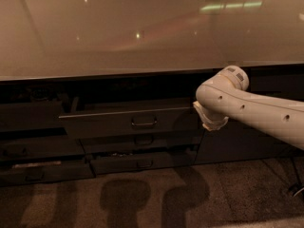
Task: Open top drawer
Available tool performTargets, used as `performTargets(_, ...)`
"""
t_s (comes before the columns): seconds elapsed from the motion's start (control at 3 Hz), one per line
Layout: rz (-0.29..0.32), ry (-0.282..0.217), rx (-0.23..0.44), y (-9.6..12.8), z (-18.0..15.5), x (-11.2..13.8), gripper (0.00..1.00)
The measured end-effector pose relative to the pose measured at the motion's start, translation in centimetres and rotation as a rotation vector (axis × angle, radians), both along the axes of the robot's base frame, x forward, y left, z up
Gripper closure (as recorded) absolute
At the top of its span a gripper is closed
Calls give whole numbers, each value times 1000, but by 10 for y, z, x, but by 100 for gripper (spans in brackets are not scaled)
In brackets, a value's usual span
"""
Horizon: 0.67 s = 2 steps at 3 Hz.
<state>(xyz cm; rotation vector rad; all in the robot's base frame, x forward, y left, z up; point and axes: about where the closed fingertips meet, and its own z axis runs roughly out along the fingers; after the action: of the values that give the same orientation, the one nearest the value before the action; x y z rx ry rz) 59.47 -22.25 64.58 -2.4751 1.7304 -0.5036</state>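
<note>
A single camera faces the top drawer from in front and higher up, tilted downward; it is near enough that the table above the drawer fills the upper half and the floor the bottom; the gripper sits just right of the drawer front, its arm entering from the right edge.

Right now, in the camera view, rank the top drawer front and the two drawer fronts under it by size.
1. top drawer: widest and tallest.
2-3. bottom drawer front and middle drawer front: alike in width; the top drawer overhangs the middle one, so no ranking.
The gripper sits by the top drawer's right end.
</note>
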Motion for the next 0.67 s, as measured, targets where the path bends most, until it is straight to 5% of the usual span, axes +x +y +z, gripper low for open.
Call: performTargets(0.67,11,9,13,3,2,-5,100)
